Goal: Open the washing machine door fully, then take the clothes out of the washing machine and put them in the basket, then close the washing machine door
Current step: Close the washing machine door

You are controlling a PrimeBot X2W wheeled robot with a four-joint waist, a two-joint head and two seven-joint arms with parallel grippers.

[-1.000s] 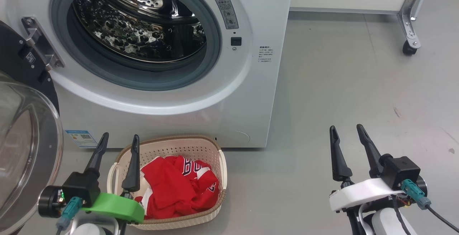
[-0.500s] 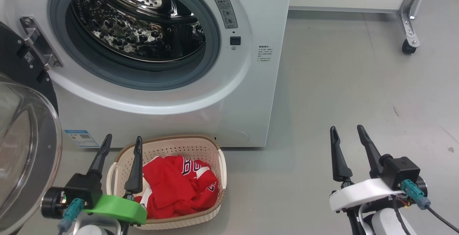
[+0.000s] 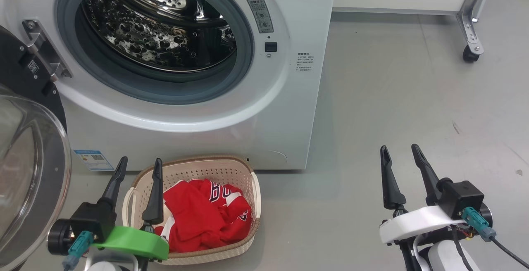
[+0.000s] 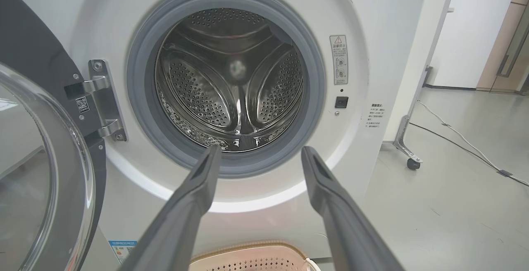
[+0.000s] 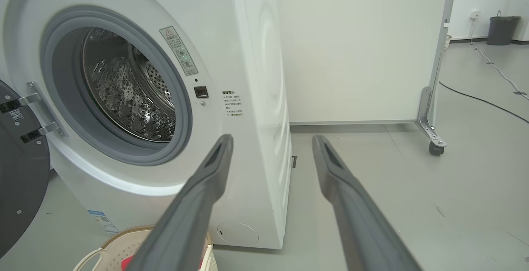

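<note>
nearest, the left hand (image 3: 140,160) hovers spread over the left end of the basket (image 3: 194,158), pinching nothing. the right hand (image 3: 399,147) is spread too, over bare floor (image 3: 392,97) well to the right.

the basket stands on the floor just before the foot of the washing machine (image 3: 297,23). the clothes (image 3: 198,217) lie heaped in it: soft, light, limp cloth that would bunch under any pinch. black-and-white characters show on a fold, too crumpled to read.

at the left edge of the head view, the washing machine door (image 3: 29,172) hangs swung wide open, so closing it looks like the step left. it should handle as a stiff, fairly heavy piece turning on its hinge (image 3: 45,48). the glass bowl is smooth, rounded and likely slippery, so the black rim is the better place to push or hold, far from the hinge for leverage. its free edge lies outside the views, so i cannot say what grip it offers.

writing: a small qr sticker (image 3: 32,67) sits on the door by the hinge. a blue label (image 3: 93,159) with a qr code is low on the machine's front, its text too small to read. beside the grey seal (image 3: 248,56) is a grey sticker (image 3: 260,13) with a warning triangle, and below it a block of small print (image 3: 305,62) that is illegible. no brand name shows.

the steel drum (image 3: 157,31) looks empty. beyond stands a white panel on a caster (image 3: 471,54).
</note>
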